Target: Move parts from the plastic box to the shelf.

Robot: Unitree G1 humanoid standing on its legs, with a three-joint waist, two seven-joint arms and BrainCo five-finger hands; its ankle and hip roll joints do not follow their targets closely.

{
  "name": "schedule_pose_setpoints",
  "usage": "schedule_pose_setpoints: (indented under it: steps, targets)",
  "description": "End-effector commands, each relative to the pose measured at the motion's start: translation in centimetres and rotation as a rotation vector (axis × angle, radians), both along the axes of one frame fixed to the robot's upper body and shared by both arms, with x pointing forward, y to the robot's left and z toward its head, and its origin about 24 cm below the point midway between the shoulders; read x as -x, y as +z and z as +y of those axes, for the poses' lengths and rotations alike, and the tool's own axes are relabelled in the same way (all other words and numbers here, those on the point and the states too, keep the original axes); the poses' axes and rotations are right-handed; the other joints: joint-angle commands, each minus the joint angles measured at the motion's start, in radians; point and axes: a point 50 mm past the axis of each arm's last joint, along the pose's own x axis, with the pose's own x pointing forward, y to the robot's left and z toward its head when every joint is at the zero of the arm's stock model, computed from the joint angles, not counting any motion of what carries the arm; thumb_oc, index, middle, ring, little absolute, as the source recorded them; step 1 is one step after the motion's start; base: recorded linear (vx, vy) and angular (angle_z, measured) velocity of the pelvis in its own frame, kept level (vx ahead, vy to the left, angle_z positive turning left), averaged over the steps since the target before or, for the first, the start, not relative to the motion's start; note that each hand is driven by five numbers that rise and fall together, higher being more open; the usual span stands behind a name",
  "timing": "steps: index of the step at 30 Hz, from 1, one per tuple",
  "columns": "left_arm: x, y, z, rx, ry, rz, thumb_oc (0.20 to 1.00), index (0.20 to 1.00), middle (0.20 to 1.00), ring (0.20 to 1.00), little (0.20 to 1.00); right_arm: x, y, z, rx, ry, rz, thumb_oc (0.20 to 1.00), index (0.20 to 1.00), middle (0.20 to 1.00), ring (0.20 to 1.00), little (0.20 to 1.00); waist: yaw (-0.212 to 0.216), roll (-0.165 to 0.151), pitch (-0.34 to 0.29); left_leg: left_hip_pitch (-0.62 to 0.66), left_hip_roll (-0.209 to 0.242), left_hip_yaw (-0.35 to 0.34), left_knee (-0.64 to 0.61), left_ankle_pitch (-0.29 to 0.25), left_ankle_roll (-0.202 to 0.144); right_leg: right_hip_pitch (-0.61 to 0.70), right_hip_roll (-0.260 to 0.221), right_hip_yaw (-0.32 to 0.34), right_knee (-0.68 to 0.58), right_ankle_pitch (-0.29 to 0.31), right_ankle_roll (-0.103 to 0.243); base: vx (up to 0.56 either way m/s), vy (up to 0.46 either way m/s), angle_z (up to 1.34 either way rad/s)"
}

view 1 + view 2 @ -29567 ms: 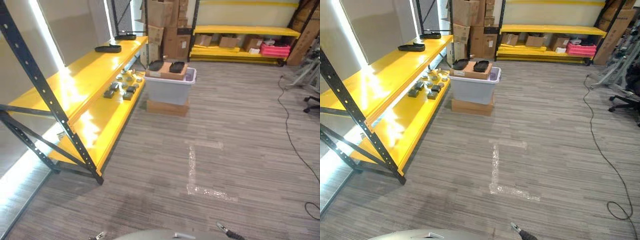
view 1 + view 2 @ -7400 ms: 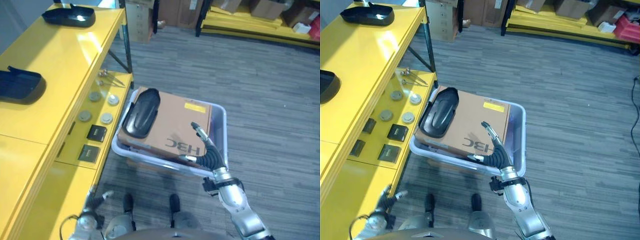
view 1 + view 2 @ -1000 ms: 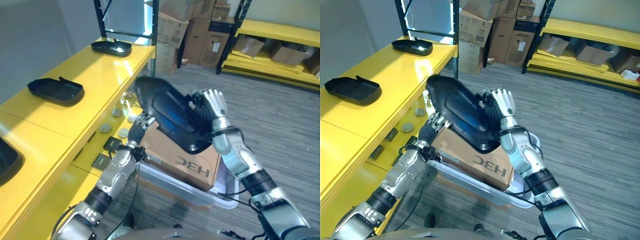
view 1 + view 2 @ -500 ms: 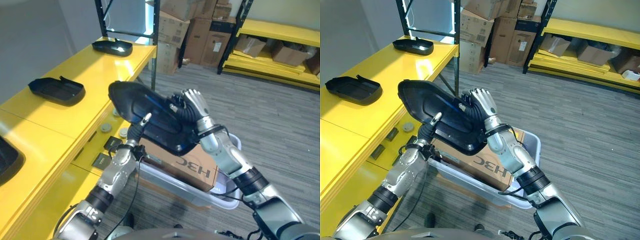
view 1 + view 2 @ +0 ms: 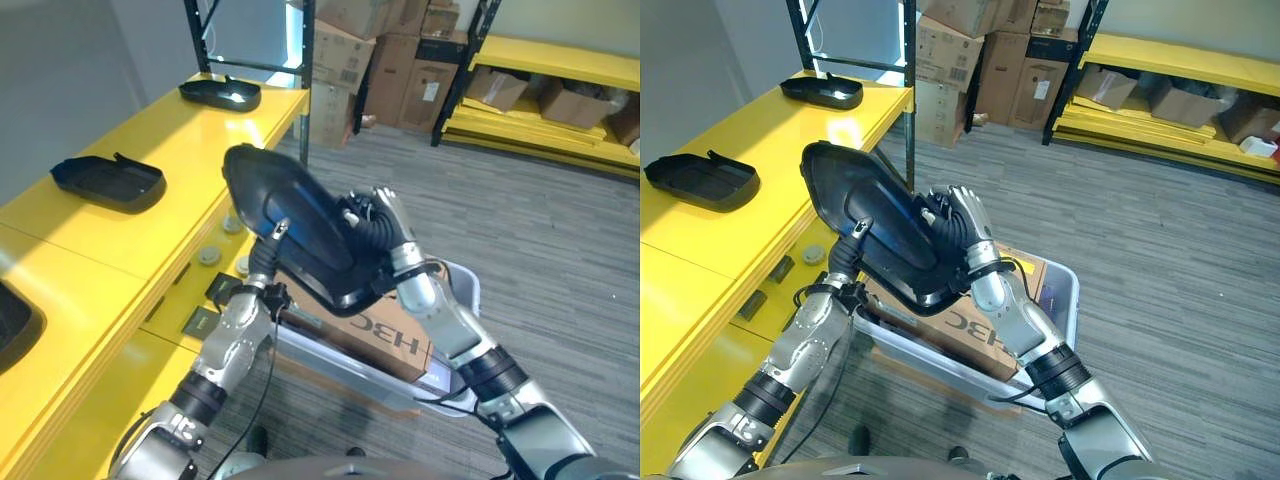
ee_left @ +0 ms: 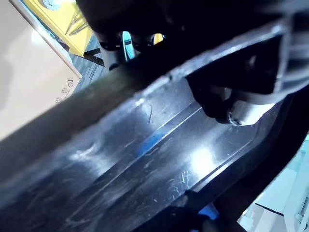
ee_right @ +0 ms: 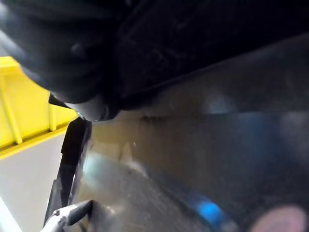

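A long black plastic part (image 5: pixel 300 228) hangs tilted in the air above the plastic box (image 5: pixel 463 292), its upper end toward the yellow shelf (image 5: pixel 170 205). My right hand (image 5: pixel 378 222) is shut on its near right edge, fingers curled over the rim. My left hand (image 5: pixel 262 268) grips it from below on the shelf side, with one fingertip (image 5: pixel 281 227) showing on the glossy face. Both wrist views look closely at the part's dark scratched surface (image 6: pixel 145 145) (image 7: pixel 217 145). A cardboard box (image 5: pixel 400 338) lies inside the plastic box, under the part.
Three similar black parts (image 5: pixel 108 180) (image 5: pixel 220 93) (image 5: pixel 15 335) lie on the shelf's top board. Small discs and dark blocks (image 5: pixel 215 290) sit on the lower board. A black shelf post (image 5: pixel 308 70) stands behind. Stacked cartons (image 5: pixel 350 50) and another yellow rack (image 5: pixel 540 90) are farther back.
Both hands have lifted the black part and turned it more on end. My right hand has come higher, and my left hand now presses onto the part.
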Motion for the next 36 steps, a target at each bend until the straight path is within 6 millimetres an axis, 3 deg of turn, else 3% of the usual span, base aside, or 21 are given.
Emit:
schedule_pose_setpoints:
  steps: [1,9,14,16,17,18,21,22,23,24,26,27,30,36]
  targets:
    - [-1.8,5.4,1.2,0.031,0.107,-0.262,0.200,0.200,0.200,0.200,0.200,3.6,2.7,3.4,-0.254,0.311,-0.101,1.000,1.000,1.000,1.000,1.000,0.002,-0.034,-0.028,0.010,0.030,0.030,0.012,-0.094,-0.004,-0.002,-0.071,0.010,0.049,-0.090,0.043,0.00,0.000,0.00]
    - [-1.0,6.7,4.7,-0.156,0.298,-0.400,0.200,0.200,0.200,0.200,0.200,4.6,1.2,-0.7,-0.505,0.159,-0.060,1.000,1.000,1.000,1.000,1.000,-0.011,-0.033,-0.030,0.020,0.029,0.050,0.012,-0.105,0.002,-0.009,-0.076,0.027,0.052,-0.087,0.048,0.01,0.016,-0.05]
    - [0.2,7.3,8.5,-0.343,0.496,-0.480,0.200,0.200,0.200,0.200,0.200,5.1,-3.9,-5.9,-0.528,-0.169,0.065,1.000,1.000,1.000,1.000,1.000,-0.025,-0.031,-0.032,0.032,0.030,0.067,0.009,-0.112,0.004,-0.013,-0.076,0.040,0.052,-0.088,0.049,0.02,0.008,-0.14]
    - [0.7,7.7,9.5,-0.383,0.549,-0.514,0.200,0.200,0.200,0.200,0.200,5.8,-7.2,-7.8,-0.491,-0.297,0.182,1.000,1.000,1.000,1.000,1.000,-0.028,-0.031,-0.031,0.035,0.031,0.071,0.008,-0.113,0.003,-0.015,-0.075,0.045,0.054,-0.087,0.049,0.01,-0.006,-0.08]
    - [0.7,7.7,9.5,-0.384,0.549,-0.514,0.200,0.200,0.200,0.200,0.200,5.8,-7.2,-7.8,-0.491,-0.297,0.182,1.000,1.000,1.000,1.000,1.000,-0.028,-0.031,-0.031,0.035,0.031,0.071,0.008,-0.113,0.003,-0.015,-0.075,0.046,0.054,-0.087,0.049,0.00,-0.023,-0.04]
    - [1.2,8.2,10.4,-0.449,0.585,-0.558,0.200,0.200,0.200,0.200,0.200,7.3,-11.9,-9.6,-0.447,-0.429,0.372,1.000,1.000,1.000,1.000,1.000,-0.031,-0.031,-0.027,0.036,0.033,0.073,0.009,-0.113,0.001,-0.016,-0.073,0.048,0.054,-0.088,0.048,-0.01,-0.033,-0.03]
    - [1.7,9.0,11.2,-0.512,0.597,-0.613,0.200,0.200,0.200,0.200,0.200,10.7,-18.5,-11.7,-0.326,-0.561,0.705,1.000,1.000,1.000,1.000,1.000,-0.026,-0.035,-0.020,0.037,0.037,0.067,0.008,-0.109,-0.003,-0.011,-0.069,0.043,0.054,-0.091,0.045,-0.02,-0.051,0.01]
    - [1.8,9.0,11.2,-0.512,0.598,-0.613,0.200,0.200,0.200,0.200,0.200,10.6,-18.5,-11.7,-0.326,-0.560,0.705,1.000,1.000,1.000,1.000,1.000,-0.027,-0.035,-0.020,0.038,0.037,0.067,0.008,-0.109,-0.003,-0.010,-0.069,0.042,0.053,-0.091,0.045,0.02,-0.044,0.01]
    - [2.1,9.0,11.6,-0.520,0.598,-0.618,0.200,0.200,0.200,0.200,0.200,11.8,-20.1,-12.3,-0.299,-0.605,0.788,1.000,1.000,1.000,1.000,1.000,-0.023,-0.035,-0.018,0.038,0.039,0.064,0.007,-0.108,-0.005,-0.007,-0.068,0.039,0.052,-0.092,0.045,-0.01,-0.068,0.01]
    - [2.5,8.9,12.1,-0.534,0.600,-0.621,0.200,0.200,0.200,0.200,0.200,14.4,-23.3,-13.0,-0.317,-0.701,0.978,1.000,1.000,1.000,1.000,1.000,-0.015,-0.032,-0.012,0.035,0.041,0.059,0.009,-0.104,-0.009,-0.003,-0.065,0.033,0.050,-0.093,0.043,-0.02,-0.089,0.00]
    - [3.0,9.1,12.8,-0.564,0.622,-0.628,0.200,0.200,0.200,0.200,0.200,16.8,-25.6,-13.1,-0.338,-0.772,1.127,1.000,1.000,1.000,1.000,1.000,-0.006,-0.026,-0.004,0.029,0.045,0.052,0.011,-0.099,-0.012,-0.003,-0.062,0.029,0.049,-0.094,0.040,-0.03,-0.074,0.01]
    - [3.0,9.1,12.8,-0.565,0.623,-0.629,0.200,0.200,0.200,0.200,0.200,16.7,-25.6,-13.1,-0.339,-0.770,1.127,1.000,1.000,1.000,1.000,1.000,-0.007,-0.027,-0.003,0.029,0.045,0.052,0.011,-0.100,-0.013,-0.003,-0.062,0.029,0.049,-0.095,0.040,-0.03,-0.068,0.09]
    - [4.0,8.9,13.5,-0.543,0.640,-0.625,0.200,0.200,0.200,0.200,0.200,19.8,-28.2,-12.3,-0.364,-0.815,1.345,1.000,1.000,1.000,1.000,1.000,0.014,-0.013,0.006,0.022,0.053,0.039,0.025,-0.099,-0.018,0.001,-0.054,0.025,0.047,-0.099,0.033,-0.01,-0.071,0.07]
    - [5.3,9.3,14.0,-0.543,0.608,-0.654,0.200,0.200,0.200,0.200,0.200,21.7,-29.8,-10.9,-0.347,-0.804,1.557,1.000,1.000,1.000,1.000,1.000,0.067,0.015,0.031,-0.003,0.069,-0.016,0.079,-0.093,-0.037,0.021,-0.027,-0.004,0.066,-0.131,0.005,0.00,-0.115,0.10]
